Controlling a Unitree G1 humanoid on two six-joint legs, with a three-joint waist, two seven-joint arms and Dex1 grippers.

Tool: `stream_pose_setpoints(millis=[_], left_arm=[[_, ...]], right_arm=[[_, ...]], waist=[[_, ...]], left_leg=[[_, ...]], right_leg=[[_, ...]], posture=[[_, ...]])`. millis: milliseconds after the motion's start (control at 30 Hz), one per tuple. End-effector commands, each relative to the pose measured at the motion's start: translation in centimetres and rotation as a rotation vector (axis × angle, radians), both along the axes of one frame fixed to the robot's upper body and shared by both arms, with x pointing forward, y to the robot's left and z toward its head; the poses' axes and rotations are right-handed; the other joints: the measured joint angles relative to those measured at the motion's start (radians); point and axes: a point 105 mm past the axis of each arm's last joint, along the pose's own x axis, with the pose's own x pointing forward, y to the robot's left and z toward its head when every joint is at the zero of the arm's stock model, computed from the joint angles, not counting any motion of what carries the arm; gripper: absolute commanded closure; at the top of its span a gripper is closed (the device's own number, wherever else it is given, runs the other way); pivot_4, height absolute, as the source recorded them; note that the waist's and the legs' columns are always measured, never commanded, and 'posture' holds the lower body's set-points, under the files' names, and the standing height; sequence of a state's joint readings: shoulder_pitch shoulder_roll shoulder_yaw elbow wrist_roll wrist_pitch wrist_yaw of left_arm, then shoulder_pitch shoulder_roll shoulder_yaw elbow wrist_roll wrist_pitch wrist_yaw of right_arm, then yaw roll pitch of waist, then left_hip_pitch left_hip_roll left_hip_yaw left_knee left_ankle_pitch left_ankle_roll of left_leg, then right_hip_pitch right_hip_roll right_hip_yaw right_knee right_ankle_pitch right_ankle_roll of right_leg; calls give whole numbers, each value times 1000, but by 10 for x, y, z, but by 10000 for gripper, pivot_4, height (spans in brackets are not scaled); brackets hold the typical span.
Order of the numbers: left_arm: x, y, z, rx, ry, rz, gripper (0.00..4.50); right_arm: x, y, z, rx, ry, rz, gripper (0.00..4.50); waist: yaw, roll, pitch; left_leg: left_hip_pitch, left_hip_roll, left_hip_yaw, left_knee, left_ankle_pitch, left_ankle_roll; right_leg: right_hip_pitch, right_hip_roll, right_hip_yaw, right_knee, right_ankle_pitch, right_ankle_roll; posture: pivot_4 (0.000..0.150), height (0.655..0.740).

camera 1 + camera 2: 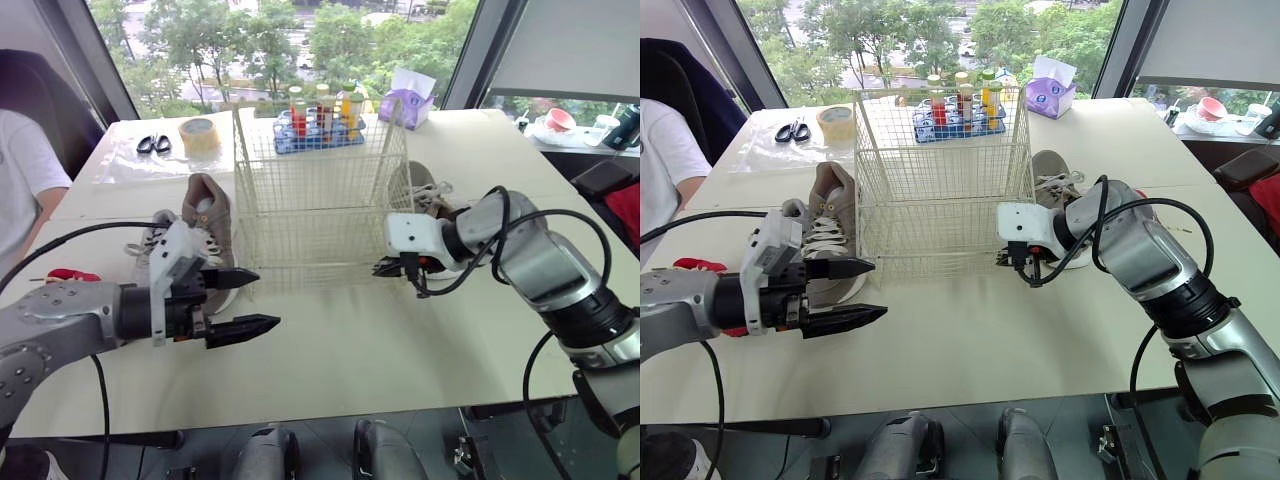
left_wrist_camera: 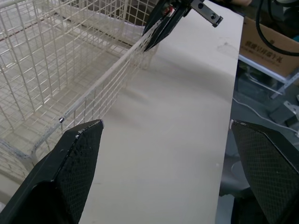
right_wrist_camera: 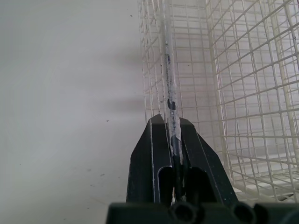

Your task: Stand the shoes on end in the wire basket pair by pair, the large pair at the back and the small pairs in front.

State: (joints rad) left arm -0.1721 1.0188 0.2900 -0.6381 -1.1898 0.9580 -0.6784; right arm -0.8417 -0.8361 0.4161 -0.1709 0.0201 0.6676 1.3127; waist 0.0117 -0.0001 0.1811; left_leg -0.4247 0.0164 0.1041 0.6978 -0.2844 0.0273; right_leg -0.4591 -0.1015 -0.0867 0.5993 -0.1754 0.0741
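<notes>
Nothing is loaded yet: the cream wire basket (image 1: 310, 245) sits empty mid-bench, so every pair is left to stand. The right end effector (image 1: 388, 267) is clamped on the basket's near right corner wire. The left end effector (image 1: 265, 297) hangs with fingers apart by the near left corner. A taupe and a grey lace-up sneaker (image 1: 207, 215) lie left of the basket and a taupe sneaker (image 1: 425, 190) lies right of it, behind the right arm. A blue bottle rack (image 1: 320, 128) stands on the far side, clear of the work

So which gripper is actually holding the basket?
The right gripper, shut on a wire at the basket's corner; the left gripper is open, holding nothing.
</notes>
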Motion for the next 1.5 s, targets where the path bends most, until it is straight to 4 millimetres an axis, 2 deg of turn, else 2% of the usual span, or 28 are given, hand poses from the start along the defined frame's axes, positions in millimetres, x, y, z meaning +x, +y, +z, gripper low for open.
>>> stream_pose_setpoints(millis=[33,233,333,400,467,567,633,667,733,800,867,900,967,1067,1133,1200,1333,1500], left_arm=[[-1,-2,6,-6,-30,-12,0],[0,-4,7,-20,-30,-18,0],[1,-5,9,-47,-27,-15,0],[1,-4,10,-63,-18,-15,0],[1,-3,11,-92,-3,-16,0],[1,-3,16,-139,4,-18,0],[5,-4,22,-183,-7,-1,0],[7,-5,25,-209,-14,10,0],[5,-10,30,-270,-9,3,0],[-9,-20,27,-267,43,-71,0],[-22,-28,26,-261,79,-135,0],[-25,-31,28,-272,85,-150,0],[-28,-38,27,-274,86,-163,0],[-24,-48,11,-231,71,-120,0],[-25,-55,-2,-204,71,-116,0],[-26,-61,-8,-205,67,-116,0],[-25,-64,-13,-230,64,-100,0],[-21,-58,-19,-207,48,-58,0]], right_arm=[[-7,2,9,7,-1,18,44480],[-8,2,6,5,-3,21,44480],[-13,7,19,95,6,62,34524],[-17,9,32,150,-2,84,25026],[-24,11,49,232,-1,102,15471],[-38,17,81,406,22,133,15471],[-43,12,124,619,42,105,15471],[-43,7,143,714,30,80,15471],[-26,-15,178,917,-88,-73,15471],[-6,-51,192,1060,-241,-276,9721],[-3,-79,176,1091,-303,-412,2139],[-4,-87,166,1106,-302,-451,570],[-6,-101,140,1126,-303,-548,570],[-3,-120,98,1097,-345,-744,570],[-2,-123,71,1023,-369,-826,570],[-2,-125,51,987,-381,-874,570],[-1,-112,18,1020,-286,-900,570],[9,-109,6,1073,-274,-912,570]], waist=[[0,0,0],[-1,0,0],[-1,0,0],[-2,0,0],[-2,0,0],[-2,0,0],[-2,0,0],[-2,0,0],[3,-1,-1],[3,-7,-4],[4,-16,-9],[3,-17,-10],[2,-14,-10],[0,-10,-10],[-1,-9,-9],[-2,-9,-10],[-4,-8,-9],[-2,-7,-9]], left_leg=[[0,0,0,0,0,0],[0,0,0,0,0,0],[0,0,0,0,0,0],[0,0,0,0,0,0],[0,0,0,0,0,0],[0,1,0,0,0,0],[0,1,0,0,0,0],[0,3,0,0,0,0],[0,3,-1,0,0,0],[0,3,-2,0,0,0],[0,3,-2,0,-1,1],[0,2,-2,0,-2,2],[1,0,0,0,-3,5],[1,-1,1,1,-3,5],[4,-1,2,0,-3,5],[6,-1,2,-1,-2,4],[12,1,1,-2,-4,7],[17,4,1,-4,-5,8]], right_leg=[[0,0,0,0,0,0],[0,0,0,0,0,0],[0,0,0,0,0,0],[0,0,0,0,0,0],[0,0,0,0,0,0],[0,1,0,0,0,0],[0,1,0,0,0,0],[0,1,0,1,0,0],[0,0,0,1,1,-1],[1,0,0,1,1,-1],[2,0,-1,-2,1,-1],[4,-1,-1,-2,1,-1],[4,-3,0,-2,1,-1],[4,-3,1,-2,2,2],[5,-1,2,-1,2,2],[7,0,2,-1,2,2],[11,2,2,-2,0,-1],[15,3,2,-2,0,-2]], posture=[[1500,7400],[1500,7400],[1500,7400],[1500,7400],[1500,7400],[1500,7400],[1500,7400],[1500,7400],[1500,7400],[1500,7400],[1500,7400],[1500,7400],[1500,7400],[1500,7400],[1500,7400],[1500,7400],[1500,7400],[1500,7400]])
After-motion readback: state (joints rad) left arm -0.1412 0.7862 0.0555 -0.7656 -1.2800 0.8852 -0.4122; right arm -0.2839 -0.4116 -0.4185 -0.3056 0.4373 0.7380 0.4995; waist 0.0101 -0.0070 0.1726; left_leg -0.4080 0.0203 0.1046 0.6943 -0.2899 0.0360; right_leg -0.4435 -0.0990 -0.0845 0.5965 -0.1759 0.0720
